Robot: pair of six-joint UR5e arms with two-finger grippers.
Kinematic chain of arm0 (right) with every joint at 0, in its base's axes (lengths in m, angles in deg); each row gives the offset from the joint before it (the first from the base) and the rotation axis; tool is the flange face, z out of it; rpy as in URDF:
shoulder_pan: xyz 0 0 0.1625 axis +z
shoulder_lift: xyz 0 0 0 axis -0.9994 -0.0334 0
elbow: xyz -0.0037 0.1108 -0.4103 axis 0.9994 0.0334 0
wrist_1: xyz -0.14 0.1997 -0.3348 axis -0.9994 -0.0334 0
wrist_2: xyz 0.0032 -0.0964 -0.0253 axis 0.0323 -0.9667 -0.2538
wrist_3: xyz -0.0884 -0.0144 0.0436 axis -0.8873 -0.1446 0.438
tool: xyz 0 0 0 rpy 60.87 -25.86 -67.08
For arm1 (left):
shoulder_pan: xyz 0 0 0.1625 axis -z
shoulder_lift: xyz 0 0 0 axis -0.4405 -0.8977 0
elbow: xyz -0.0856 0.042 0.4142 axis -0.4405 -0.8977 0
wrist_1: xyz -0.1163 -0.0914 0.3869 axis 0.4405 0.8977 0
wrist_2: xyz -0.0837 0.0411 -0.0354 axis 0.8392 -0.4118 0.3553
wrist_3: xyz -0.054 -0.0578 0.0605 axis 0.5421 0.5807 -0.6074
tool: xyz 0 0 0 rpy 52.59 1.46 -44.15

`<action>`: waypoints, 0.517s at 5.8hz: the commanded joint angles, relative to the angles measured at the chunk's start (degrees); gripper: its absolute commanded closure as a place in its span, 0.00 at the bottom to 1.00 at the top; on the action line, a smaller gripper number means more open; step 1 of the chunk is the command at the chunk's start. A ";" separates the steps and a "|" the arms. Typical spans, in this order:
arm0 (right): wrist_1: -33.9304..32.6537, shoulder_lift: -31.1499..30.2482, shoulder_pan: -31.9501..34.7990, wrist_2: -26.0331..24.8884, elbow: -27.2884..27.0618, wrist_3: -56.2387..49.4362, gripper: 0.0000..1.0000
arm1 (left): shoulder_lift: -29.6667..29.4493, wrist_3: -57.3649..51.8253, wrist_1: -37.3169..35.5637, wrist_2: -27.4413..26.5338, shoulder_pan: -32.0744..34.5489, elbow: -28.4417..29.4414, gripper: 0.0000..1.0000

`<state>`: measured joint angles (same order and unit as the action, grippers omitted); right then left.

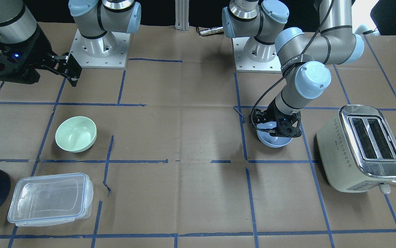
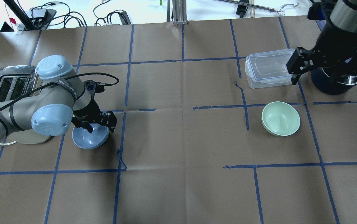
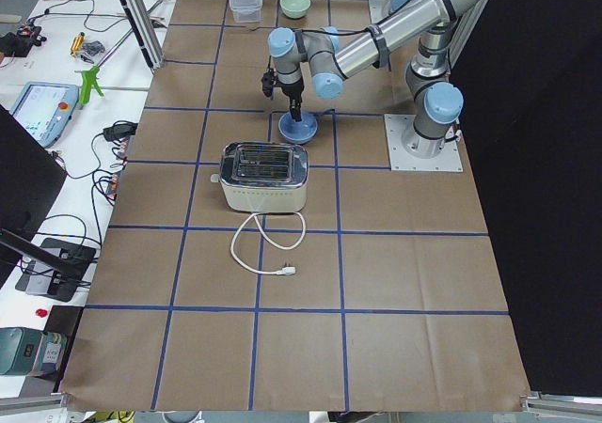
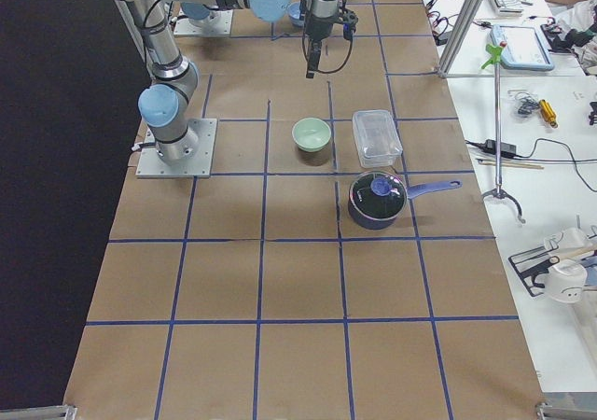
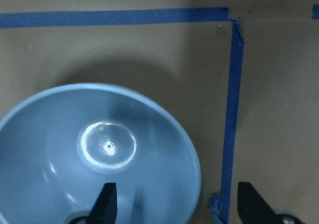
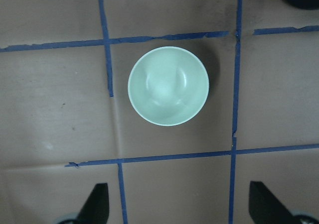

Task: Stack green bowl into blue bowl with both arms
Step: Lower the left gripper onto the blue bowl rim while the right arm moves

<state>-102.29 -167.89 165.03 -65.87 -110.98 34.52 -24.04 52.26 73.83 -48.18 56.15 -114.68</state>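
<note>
Now straddles the blue bowl rim with the left gripper, fingers parted, one inside, one outside. Hovers high with the right gripper, spread wide, over the upright green bowl, well apart from the blue bowl, near a clear container.

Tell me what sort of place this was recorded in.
Most likely a robotics lab workcell: the table is papered brown and gridded with blue tape, the left arm and right arm bolt to metal base plates, and a side bench holds cables and what looks like a teach pendant.
</note>
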 commanded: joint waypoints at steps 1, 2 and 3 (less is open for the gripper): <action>-8.56 -1.03 -8.00 0.59 -8.42 -9.94 0.00 | -1.66 0.37 -0.38 0.28 0.07 0.19 0.76; -16.79 -0.77 -8.39 0.68 -14.29 -10.07 0.00 | -1.41 1.07 -0.65 0.37 -0.02 0.37 0.96; -25.84 0.54 -8.39 0.68 -18.88 -9.81 0.00 | -1.58 1.25 -0.82 0.37 -0.02 0.98 1.00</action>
<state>-120.12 -168.28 156.98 -65.24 -125.30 24.89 -25.50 53.24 73.18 -47.86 56.15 -114.14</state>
